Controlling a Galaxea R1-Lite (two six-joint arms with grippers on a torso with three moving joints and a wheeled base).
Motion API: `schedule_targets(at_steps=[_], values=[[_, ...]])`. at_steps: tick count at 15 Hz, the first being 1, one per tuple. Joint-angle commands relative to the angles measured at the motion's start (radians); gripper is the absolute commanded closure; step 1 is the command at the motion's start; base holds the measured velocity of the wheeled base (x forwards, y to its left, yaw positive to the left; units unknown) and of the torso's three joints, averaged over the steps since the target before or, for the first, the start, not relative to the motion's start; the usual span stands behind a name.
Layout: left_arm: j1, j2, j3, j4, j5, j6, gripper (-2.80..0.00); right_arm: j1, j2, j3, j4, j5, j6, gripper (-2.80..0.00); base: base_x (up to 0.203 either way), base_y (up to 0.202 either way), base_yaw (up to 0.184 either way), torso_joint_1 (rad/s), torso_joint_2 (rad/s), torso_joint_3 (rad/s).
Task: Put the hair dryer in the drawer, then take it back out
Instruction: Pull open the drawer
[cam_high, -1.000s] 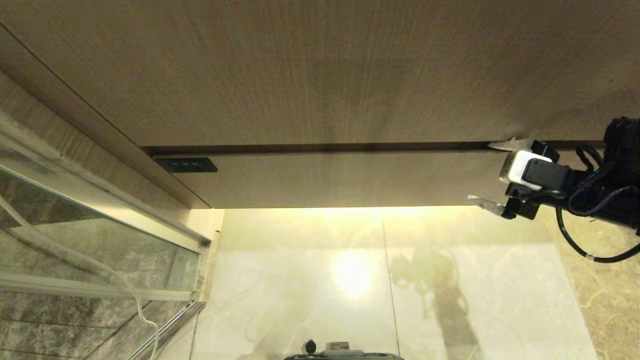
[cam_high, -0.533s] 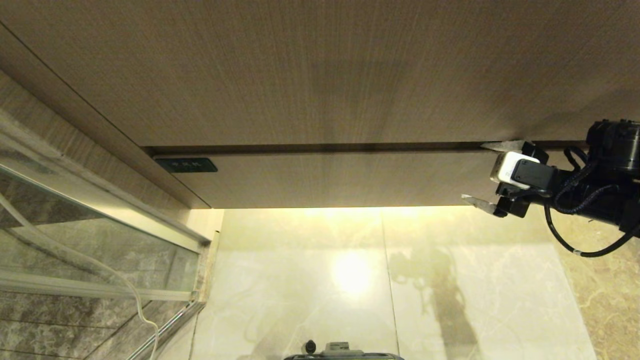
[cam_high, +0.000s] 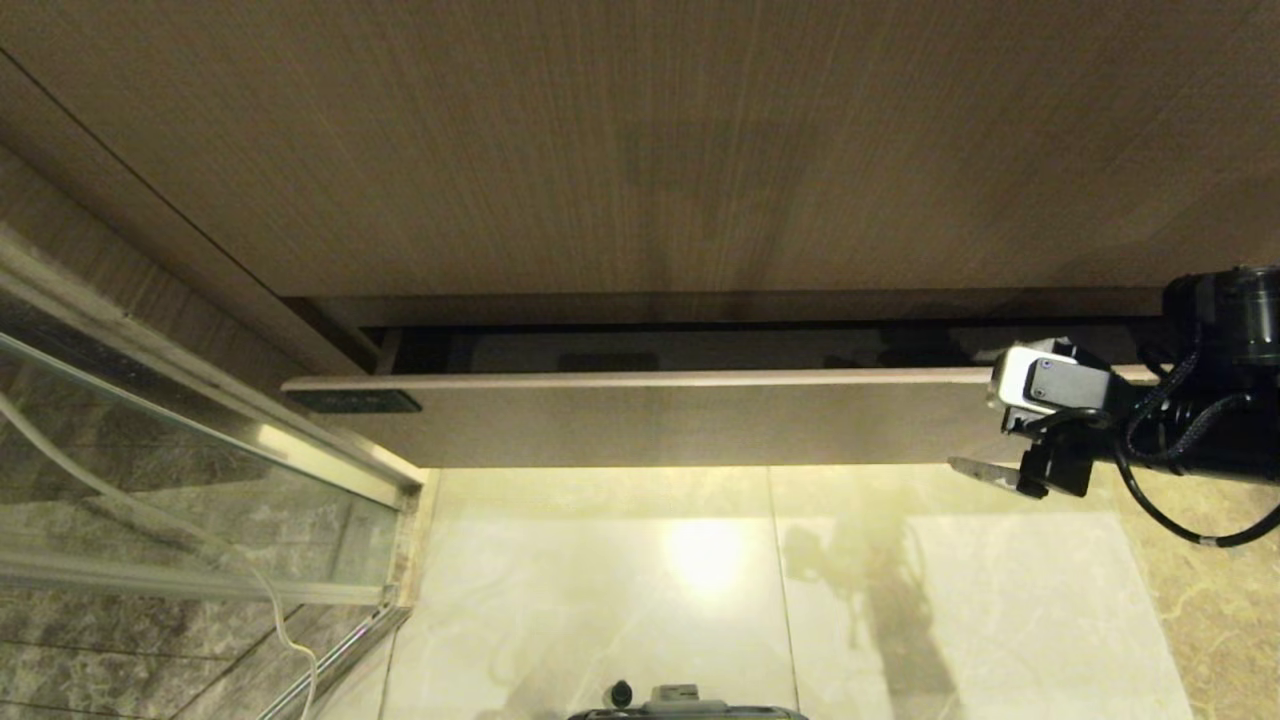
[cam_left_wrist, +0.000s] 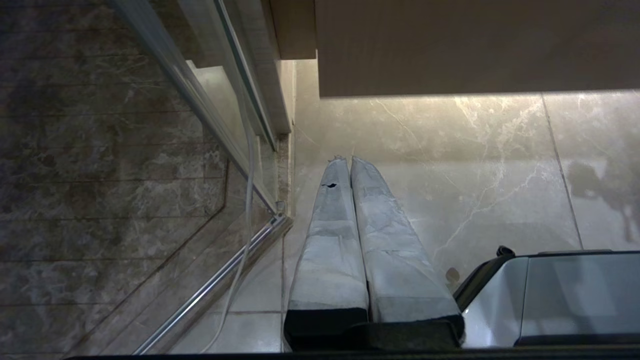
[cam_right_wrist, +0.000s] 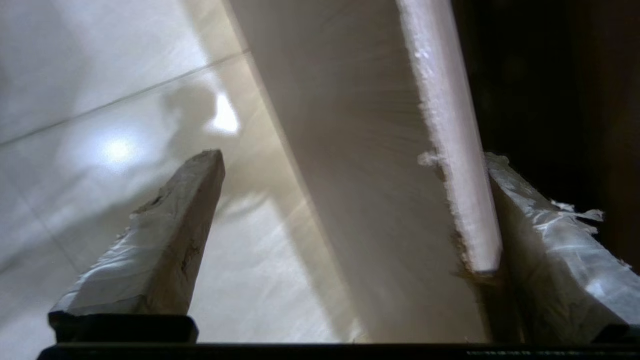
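- Head view: the drawer stands partly pulled out from under the wooden bench, a dark gap showing behind its top edge. The right claw reaches in from the right at the drawer's right end, spread wide, its lower finger below the front panel's bottom edge and its upper finger hidden behind the panel. A dark label sits at the left end of the front. The pale tiled floor lies below, a glass shower door to the left. The hair dryer is not seen in any view
- Left wrist view: the left claw hangs over the floor beside the shower door, its two fingers pressed together, holding nothing
- Right wrist view: the wide right claw straddles the drawer front; one finger lies behind the top edge against the panel, the other finger stands clear in front over the floor
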Motion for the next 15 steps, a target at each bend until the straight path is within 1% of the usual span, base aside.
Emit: schedule_targets(at_steps=[1,2,3,4,8,11,13,15], values=[[0.000,0.000,0.000,0.000,0.000,0.000,0.00,0.000,-0.008,-0.001,-0.013,-0.004,-0.004,-2.80,0.000,0.000,0.000,0.000,0.00,0.000],[0.000,-0.001,0.000,0.000,0.000,0.000,0.00,0.000,-0.010,0.004,-0.009,-0.017,-0.002,-2.80,0.000,0.000,0.000,0.000,0.00,0.000],[0.000,-0.001,0.000,-0.001,0.000,0.000,0.00,0.001,-0.011,0.012,-0.007,-0.047,-0.001,-2.80,0.000,0.000,0.000,0.000,0.00,0.000],[0.000,-0.002,-0.001,-0.001,0.000,0.000,0.00,0.000,-0.012,0.020,0.007,-0.052,0.003,-2.80,0.000,0.000,0.000,0.000,0.00,0.000],[0.000,-0.001,0.000,0.000,0.000,0.000,0.00,-0.016,-0.079,0.052,0.071,-0.042,0.016,-2.80,0.000,0.000,0.000,0.000,0.00,0.000],[0.000,-0.002,0.001,0.000,0.000,-0.001,0.00,-0.020,-0.189,0.142,0.087,-0.030,0.091,-2.80,0.000,0.000,0.000,0.000,0.00,0.000],[0.000,-0.002,0.001,0.000,0.000,0.000,0.00,-0.030,-0.262,0.186,0.099,-0.029,0.111,-2.80,0.000,0.000,0.000,0.000,0.00,0.000],[0.000,-0.002,0.001,-0.001,0.000,0.000,0.00,-0.062,-0.304,0.204,0.161,-0.021,0.121,-2.80,0.000,0.000,0.000,0.000,0.00,0.000]])
